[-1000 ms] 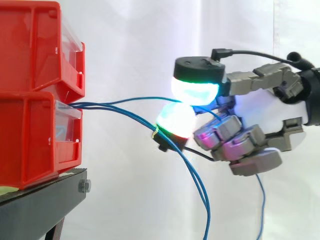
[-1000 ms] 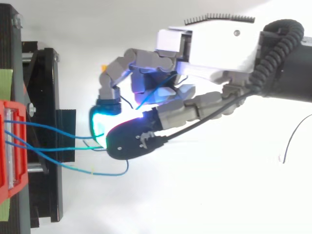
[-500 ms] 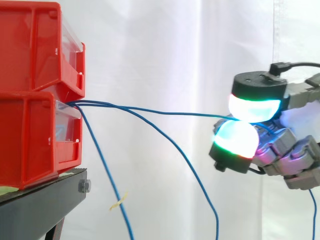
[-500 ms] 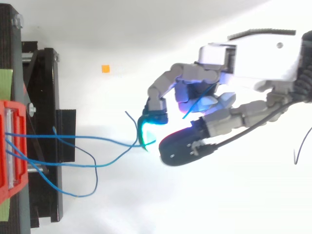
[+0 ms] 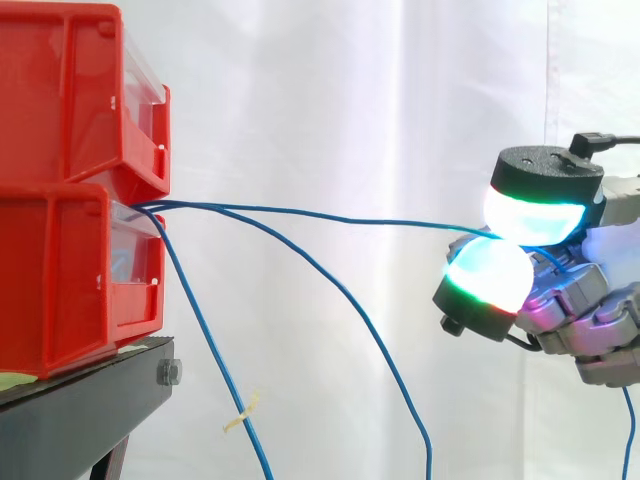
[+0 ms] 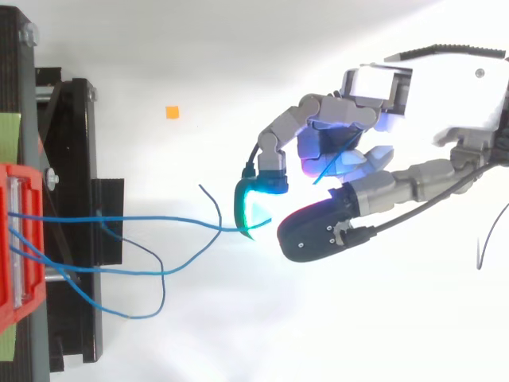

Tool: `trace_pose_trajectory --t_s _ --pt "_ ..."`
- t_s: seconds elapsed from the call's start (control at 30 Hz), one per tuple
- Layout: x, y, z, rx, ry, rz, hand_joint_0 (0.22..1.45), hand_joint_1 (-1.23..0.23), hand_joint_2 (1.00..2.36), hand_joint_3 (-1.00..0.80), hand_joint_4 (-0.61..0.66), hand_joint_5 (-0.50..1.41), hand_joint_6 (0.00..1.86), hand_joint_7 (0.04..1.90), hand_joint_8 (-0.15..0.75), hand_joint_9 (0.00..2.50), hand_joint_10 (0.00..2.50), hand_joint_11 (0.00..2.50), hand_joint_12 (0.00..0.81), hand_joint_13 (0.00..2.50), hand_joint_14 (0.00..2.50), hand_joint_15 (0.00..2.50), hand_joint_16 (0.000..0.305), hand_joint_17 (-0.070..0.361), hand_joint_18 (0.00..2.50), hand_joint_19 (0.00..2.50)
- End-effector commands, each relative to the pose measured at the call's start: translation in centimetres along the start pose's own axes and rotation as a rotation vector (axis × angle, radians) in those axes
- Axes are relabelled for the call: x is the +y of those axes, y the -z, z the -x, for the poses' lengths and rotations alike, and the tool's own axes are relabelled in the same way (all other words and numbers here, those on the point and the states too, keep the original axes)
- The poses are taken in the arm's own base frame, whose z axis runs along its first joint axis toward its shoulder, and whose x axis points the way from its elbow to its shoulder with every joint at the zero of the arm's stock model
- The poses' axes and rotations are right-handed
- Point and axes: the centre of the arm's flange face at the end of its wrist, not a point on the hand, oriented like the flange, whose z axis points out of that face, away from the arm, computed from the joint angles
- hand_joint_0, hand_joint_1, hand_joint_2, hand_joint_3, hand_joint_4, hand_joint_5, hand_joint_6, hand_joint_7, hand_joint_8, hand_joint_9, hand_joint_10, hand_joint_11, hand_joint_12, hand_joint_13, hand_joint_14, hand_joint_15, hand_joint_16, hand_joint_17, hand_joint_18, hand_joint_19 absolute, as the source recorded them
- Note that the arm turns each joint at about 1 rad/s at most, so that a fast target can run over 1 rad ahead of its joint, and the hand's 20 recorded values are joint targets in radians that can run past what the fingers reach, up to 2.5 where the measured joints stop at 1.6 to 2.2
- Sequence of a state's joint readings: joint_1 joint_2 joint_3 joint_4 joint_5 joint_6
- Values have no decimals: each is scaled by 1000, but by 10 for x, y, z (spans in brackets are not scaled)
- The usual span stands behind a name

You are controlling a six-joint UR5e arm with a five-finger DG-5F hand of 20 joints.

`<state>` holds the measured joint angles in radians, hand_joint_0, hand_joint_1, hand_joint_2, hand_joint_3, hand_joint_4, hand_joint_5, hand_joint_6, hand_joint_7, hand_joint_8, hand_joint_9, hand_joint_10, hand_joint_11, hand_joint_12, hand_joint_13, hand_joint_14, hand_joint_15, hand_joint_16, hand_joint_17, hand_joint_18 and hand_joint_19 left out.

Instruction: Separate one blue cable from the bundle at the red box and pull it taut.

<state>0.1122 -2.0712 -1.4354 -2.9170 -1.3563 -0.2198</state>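
Two red bins (image 5: 70, 190) are stacked on a black stand (image 5: 80, 420) at the left. Several thin blue cables come out from between the bins. One blue cable (image 5: 330, 216) runs nearly straight and level to the right, where my hand (image 5: 560, 290) pinches it between two glowing pads (image 5: 487, 274). From above, the same cable (image 6: 159, 224) leads from the red bin (image 6: 20, 247) to my hand (image 6: 350, 199). The other blue cables (image 5: 345, 295) sag down toward the floor, apart from the held one.
A white curtain hangs behind everything. A small yellow tag (image 5: 240, 411) hangs on one drooping cable below the stand's edge. An orange marker square (image 6: 171, 112) lies on the white floor. The black stand (image 6: 75, 231) stretches along the left side.
My hand has drawn to the right, away from the bins, with one blue cable pinched. That cable has straightened, while the other cables dropped out of the hand and hang loose.
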Motion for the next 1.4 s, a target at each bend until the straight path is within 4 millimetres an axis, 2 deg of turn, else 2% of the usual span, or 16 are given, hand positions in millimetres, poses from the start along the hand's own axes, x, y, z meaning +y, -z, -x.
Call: trace_pose_trajectory --t_s 0.0,1.37 --pt "0 0 1 -5 3 4 642 -676 1019 -28 -192 -190 904 958 315 205 2500 2318 470 780 2500 1883 51 116 1255 1351" --pt "0 0 0 -3 3 3 645 -678 1018 -34 -194 -189 903 957 311 205 2500 2342 469 771 2500 1887 50 113 1246 1388"
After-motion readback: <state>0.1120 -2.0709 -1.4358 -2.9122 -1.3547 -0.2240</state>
